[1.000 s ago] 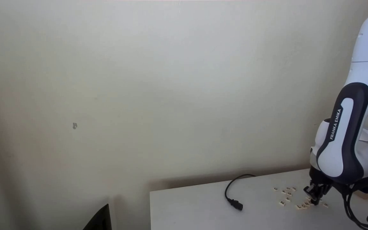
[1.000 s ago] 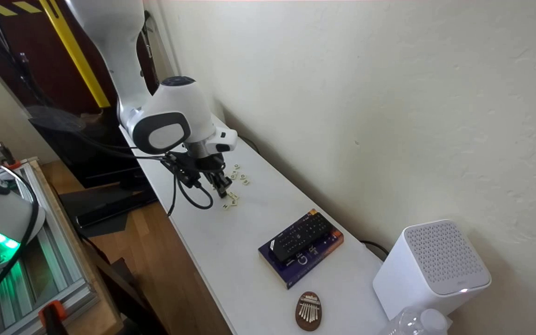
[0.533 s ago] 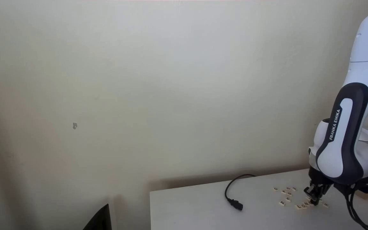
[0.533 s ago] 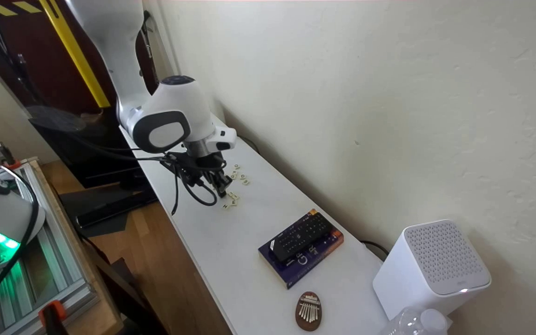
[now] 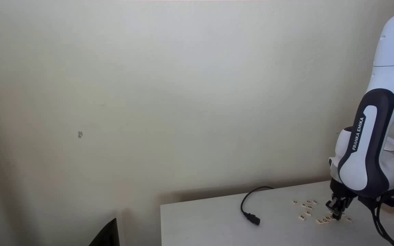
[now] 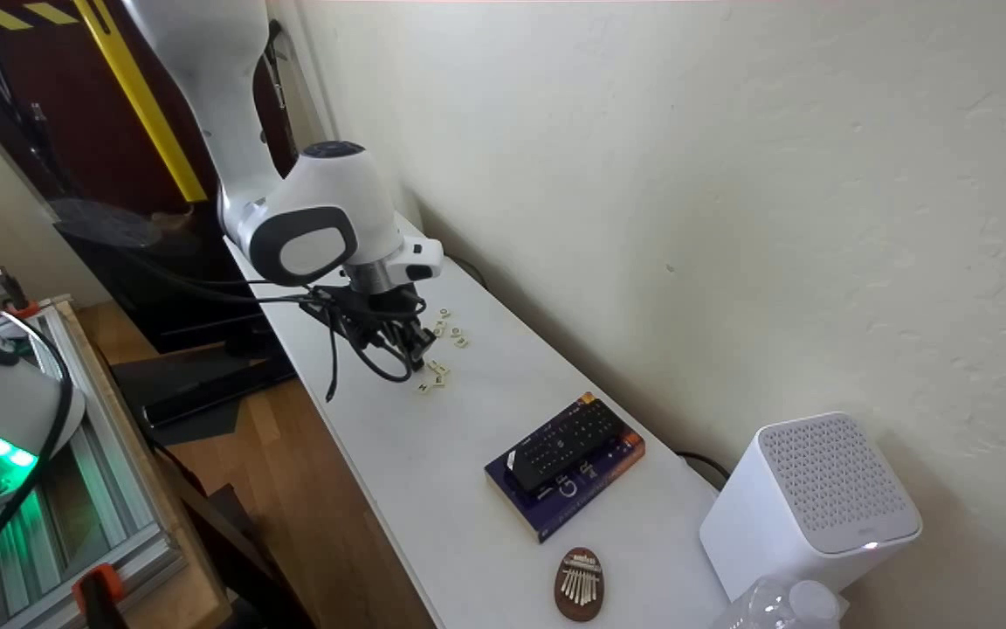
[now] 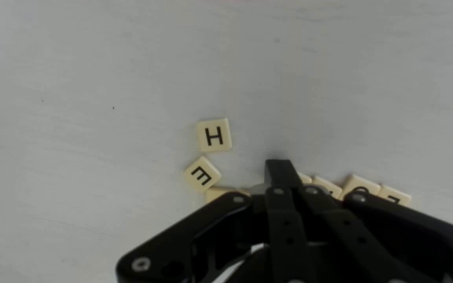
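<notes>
Wrist view puts my gripper close to the white table, its fingertips drawn together with no gap showing; whether they pinch a tile I cannot tell. Left of them in this view lie a cream H tile and an E tile, each bearing a plain black capital. A third tile sits against or just beside the E, mostly hidden by my linkage. To the right a row of tiles shows, partly covered, with part of an O and an L readable.

Each tile is nearly square, giving it little long axis of its own. The H stands almost upright here, leaning slightly left; the E is turned diagonally, one corner toward the H. The row itself stretches sideways, dropping a little to the right. In an exterior view it reads L, O, N up to my fingertips, and loose tiles lie scattered nearby, toward the wall.

These pieces look smooth and flat with softened corners; wood or plastic, I cannot tell. The tabletop is matte, with faint streaks and small dark specks. My fingers are blocky and black, their joints set with round metal screws. Well apart lie a black cable ending in a moulded plug, a brown oval kalimba with silvery tines, and a purple-blue book under a dark keypad.
</notes>
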`<state>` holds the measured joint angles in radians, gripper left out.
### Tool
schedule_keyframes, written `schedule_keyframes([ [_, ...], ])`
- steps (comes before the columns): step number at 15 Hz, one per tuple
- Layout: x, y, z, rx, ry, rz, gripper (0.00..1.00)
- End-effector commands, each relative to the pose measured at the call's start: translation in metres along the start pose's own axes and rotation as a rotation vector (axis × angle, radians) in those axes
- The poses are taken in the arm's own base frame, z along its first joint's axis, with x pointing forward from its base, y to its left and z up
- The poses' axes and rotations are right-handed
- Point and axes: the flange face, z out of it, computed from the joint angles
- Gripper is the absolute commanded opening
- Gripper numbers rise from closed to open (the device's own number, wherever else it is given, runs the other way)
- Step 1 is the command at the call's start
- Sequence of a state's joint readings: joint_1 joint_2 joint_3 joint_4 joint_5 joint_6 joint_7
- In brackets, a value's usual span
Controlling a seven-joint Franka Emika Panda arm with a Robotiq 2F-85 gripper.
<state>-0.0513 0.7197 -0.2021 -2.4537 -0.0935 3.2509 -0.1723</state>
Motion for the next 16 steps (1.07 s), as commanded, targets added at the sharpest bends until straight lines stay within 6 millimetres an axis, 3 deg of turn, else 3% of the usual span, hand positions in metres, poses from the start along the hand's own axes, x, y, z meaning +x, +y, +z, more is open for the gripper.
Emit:
schedule_keyframes([
  [1,-0.007,-0.006,0.014,0.001,-0.047,-0.037,0.00],
  [16,-0.004,0.002,-0.015,0.014,0.048,0.010,0.00],
])
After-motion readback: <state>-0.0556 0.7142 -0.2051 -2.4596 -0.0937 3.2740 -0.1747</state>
